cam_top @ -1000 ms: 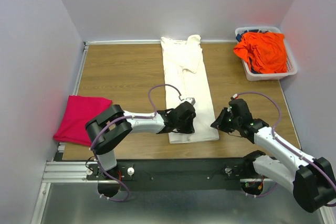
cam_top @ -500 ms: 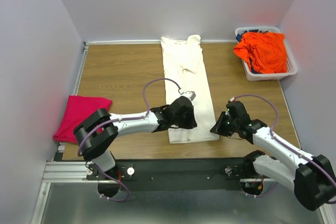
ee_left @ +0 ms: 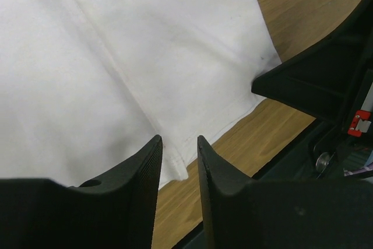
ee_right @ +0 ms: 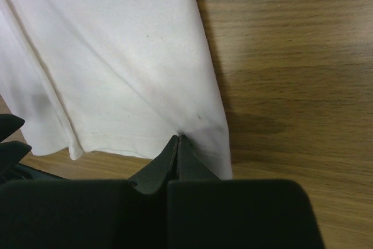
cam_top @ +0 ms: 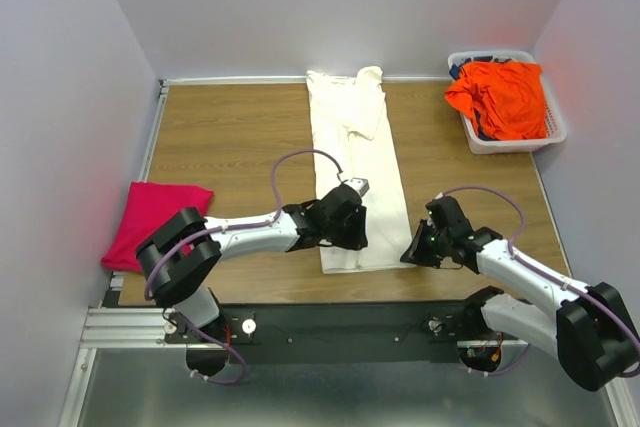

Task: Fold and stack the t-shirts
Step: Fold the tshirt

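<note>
Hem of white shirt (cam_top: 355,162): right fingers (ee_right: 178,139) pinch one corner, left fingers (ee_left: 179,139) narrowly apart over the middle. Close left before lifting evenly.

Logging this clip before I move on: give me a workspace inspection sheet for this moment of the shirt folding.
Surface: wooden table, wood bare around the shirts.
Job's things: cream-white t-shirt folded into long strip mid-table; magenta-pink t-shirt folded at left edge; orange t-shirt crumpled in basket.
Clutter: nothing seen.
Grippers: left gripper open over the cream hem; right gripper shut, pinching its near right corner.
Cables: purple cables loop above both arms.
Surroundings: plain walls, metal rail at near edge.
</note>
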`<move>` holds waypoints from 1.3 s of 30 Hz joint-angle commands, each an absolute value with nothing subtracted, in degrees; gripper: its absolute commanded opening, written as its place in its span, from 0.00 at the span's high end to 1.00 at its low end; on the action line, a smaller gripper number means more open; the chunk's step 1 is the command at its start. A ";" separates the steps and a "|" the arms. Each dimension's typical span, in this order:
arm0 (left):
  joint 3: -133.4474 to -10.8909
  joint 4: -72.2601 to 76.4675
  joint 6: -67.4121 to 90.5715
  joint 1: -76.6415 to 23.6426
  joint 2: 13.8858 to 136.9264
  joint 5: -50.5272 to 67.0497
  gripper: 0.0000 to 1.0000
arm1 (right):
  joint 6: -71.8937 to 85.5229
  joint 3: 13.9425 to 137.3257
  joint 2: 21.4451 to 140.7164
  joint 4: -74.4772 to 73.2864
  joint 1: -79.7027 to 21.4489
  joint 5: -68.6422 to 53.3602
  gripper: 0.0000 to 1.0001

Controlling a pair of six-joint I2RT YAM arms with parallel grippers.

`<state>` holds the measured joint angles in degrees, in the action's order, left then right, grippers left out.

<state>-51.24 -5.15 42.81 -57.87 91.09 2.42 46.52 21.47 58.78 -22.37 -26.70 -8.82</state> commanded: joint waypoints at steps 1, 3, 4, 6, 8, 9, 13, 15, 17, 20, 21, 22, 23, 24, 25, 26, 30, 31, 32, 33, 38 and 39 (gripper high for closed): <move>-51.77 -7.03 39.99 -58.27 92.55 3.78 0.61 | 46.41 21.18 60.91 -25.93 -27.25 -7.21 0.99; -52.29 -7.29 39.47 -58.45 93.43 3.69 0.61 | 46.32 21.44 61.26 -25.84 -27.25 -6.77 0.99; -52.38 -7.64 39.38 -58.45 93.69 3.78 0.61 | 46.32 21.53 61.26 -25.84 -27.25 -6.59 0.99; -52.56 -7.91 39.37 -58.62 94.31 3.52 0.61 | 45.97 21.71 60.91 -25.93 -27.16 -6.07 0.99; -52.82 -7.91 39.20 -58.80 94.92 3.52 0.61 | 46.14 21.88 60.82 -25.93 -27.25 -6.06 0.99; -53.08 -8.08 39.11 -58.97 95.18 3.52 0.60 | 46.14 21.88 60.91 -25.84 -27.25 -6.06 0.99; -53.52 -8.26 38.94 -59.94 96.15 3.43 0.60 | 46.14 21.45 60.30 -25.93 -27.25 -6.06 0.99; -53.88 -8.26 38.94 -60.38 96.59 3.52 0.60 | 46.23 21.01 59.86 -25.93 -27.25 -6.15 0.99; -53.96 -8.09 39.29 -60.90 96.85 3.52 0.62 | 46.41 20.74 59.24 -26.02 -27.25 -6.15 0.99; -54.23 -8.09 39.37 -61.26 96.77 3.52 0.74 | 46.67 20.39 58.80 -26.02 -27.25 -6.24 0.99; -54.23 -8.00 39.37 -61.26 96.77 3.52 0.78 | 46.58 20.30 58.71 -25.93 -27.25 -6.33 0.99; -54.14 -8.09 39.37 -61.26 96.68 3.43 0.82 | 46.58 20.30 58.71 -26.01 -27.25 -6.24 0.99; -54.14 -8.09 39.37 -61.26 96.68 3.25 0.86 | 46.67 20.30 58.62 -26.10 -27.25 -6.24 0.99; -54.05 -8.09 39.37 -61.26 96.51 3.08 0.93 | 46.67 20.30 58.45 -26.10 -27.25 -6.33 0.99; -54.05 -8.26 39.37 -61.26 96.33 3.08 0.96 | 46.76 20.30 58.27 -26.10 -27.25 -6.42 0.99; -53.97 -8.44 39.37 -61.26 95.98 2.99 0.99 | 46.76 20.30 58.18 -26.10 -27.25 -6.33 0.99; -53.96 -8.88 39.46 -61.26 94.75 2.72 1.00 | 46.93 20.21 57.22 -26.46 -27.16 -6.33 0.99; -54.05 -8.96 39.46 -61.26 94.31 2.90 1.00 | 47.11 20.13 57.22 -26.63 -27.25 -6.24 0.99; -54.31 -9.05 39.46 -61.26 93.96 2.99 1.00 | 47.02 20.13 57.04 -26.72 -27.25 -6.15 0.99; -54.32 -8.97 39.46 -61.26 93.78 3.08 1.00 | 47.02 20.13 57.04 -26.72 -27.25 -6.24 0.99; -54.93 -8.61 39.29 -61.26 93.78 4.21 1.00 | 47.11 20.04 56.86 -26.98 -27.25 -6.07 0.99; -55.02 -8.44 39.20 -61.35 93.95 4.31 1.00 | 47.20 20.04 56.78 -27.07 -27.16 -6.06 0.99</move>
